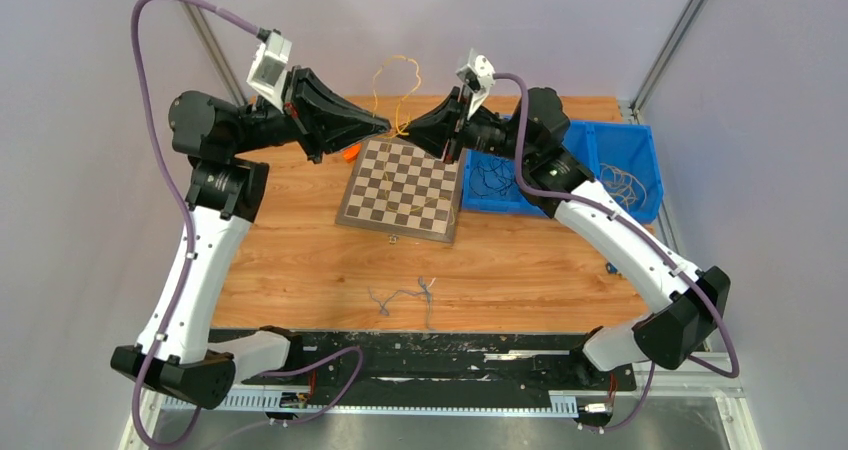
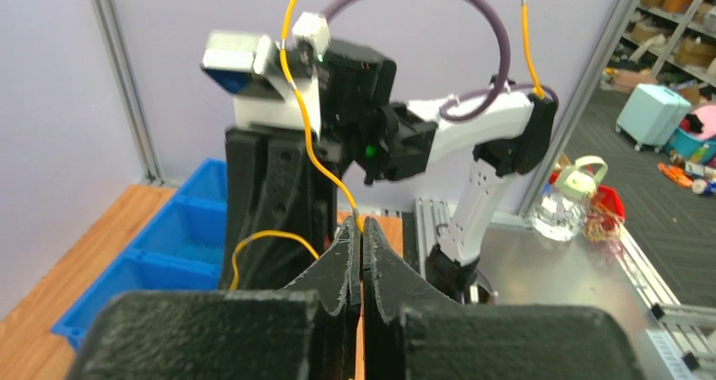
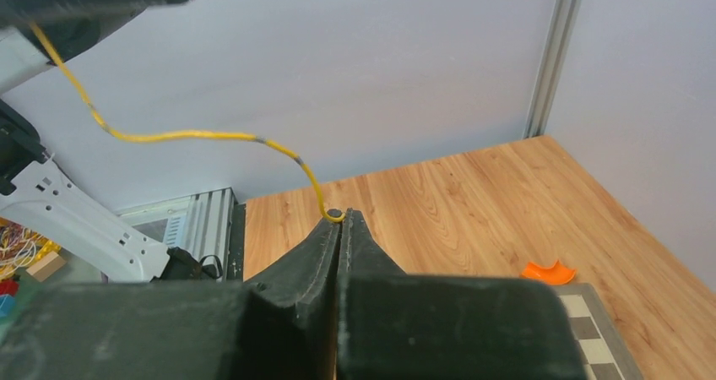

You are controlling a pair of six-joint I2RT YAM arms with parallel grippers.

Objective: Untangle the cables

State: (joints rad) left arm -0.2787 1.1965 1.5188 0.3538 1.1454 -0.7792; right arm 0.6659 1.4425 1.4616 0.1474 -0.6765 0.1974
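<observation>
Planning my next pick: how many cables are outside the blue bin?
2. Yellow cable pinched between left gripper and right gripper; grey cable on the table near its front edge. Others may be hidden.

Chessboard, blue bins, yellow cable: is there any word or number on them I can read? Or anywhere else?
No text can be read anywhere.
Chessboard: only squares, no letters or numbers visible.
Blue bins: no label visible.
Yellow cable: no print visible.
Bottle and shelf boxes in the left wrist view: too blurred to tell.
</observation>
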